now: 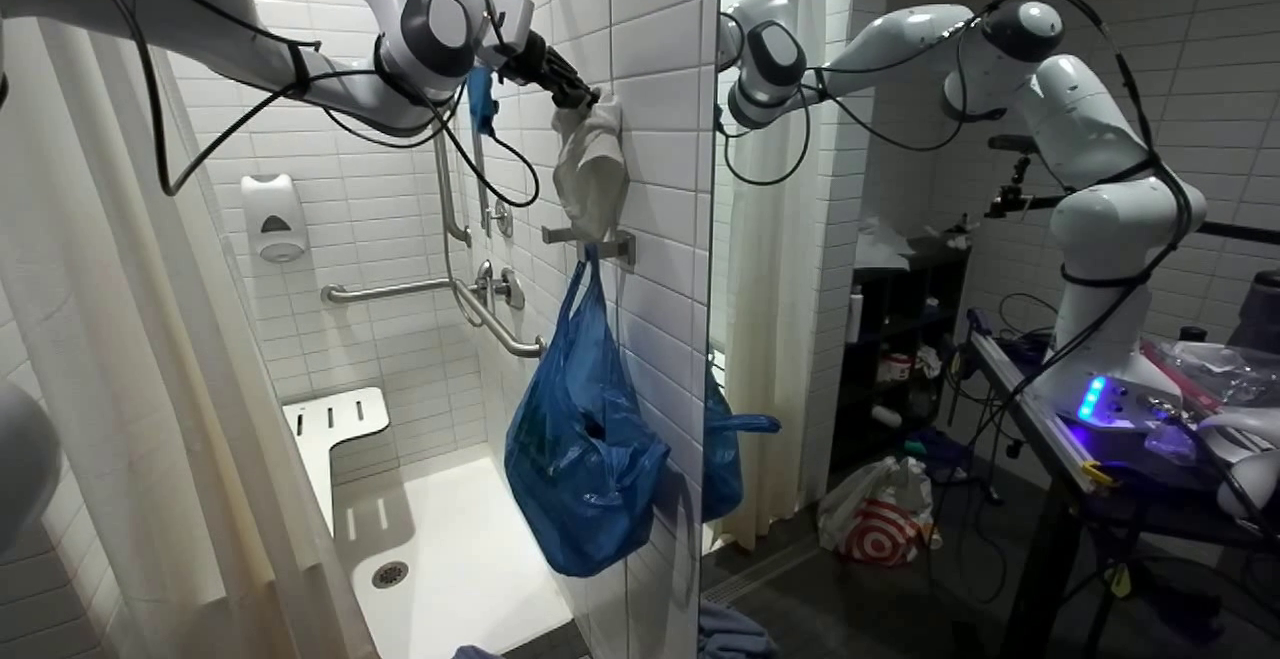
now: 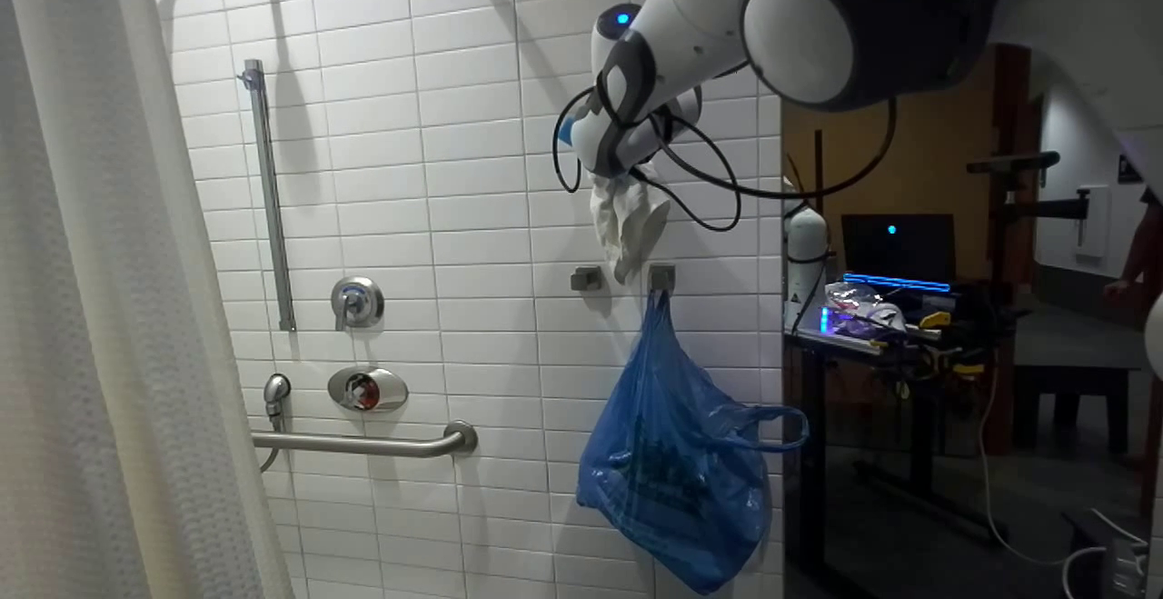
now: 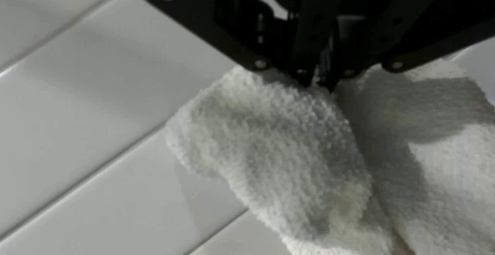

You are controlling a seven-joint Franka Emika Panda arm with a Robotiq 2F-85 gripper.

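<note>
My gripper (image 1: pixel 590 99) is shut on the top of a white terry cloth (image 1: pixel 590 169) beside the tiled wall. In the wrist view the fingertips of the gripper (image 3: pixel 318 84) pinch the cloth (image 3: pixel 270 142), which hangs down in folds on both sides. The cloth also shows in an exterior view (image 2: pixel 627 222), where the arm hides the gripper. Its lower end reaches down to two square metal hooks (image 2: pixel 586 279) on the wall; I cannot tell whether it touches them. A blue plastic bag (image 1: pixel 585 439) hangs from a hook (image 2: pixel 662 277) just below the cloth.
A metal grab bar (image 2: pixel 363 444) and shower valves (image 2: pixel 357 302) are on the tiled wall. A pale shower curtain (image 1: pixel 130 339) hangs at the side. A white folding seat (image 1: pixel 345 419) is in the stall. A mirror (image 1: pixel 900 99) beside the wall reflects the arm.
</note>
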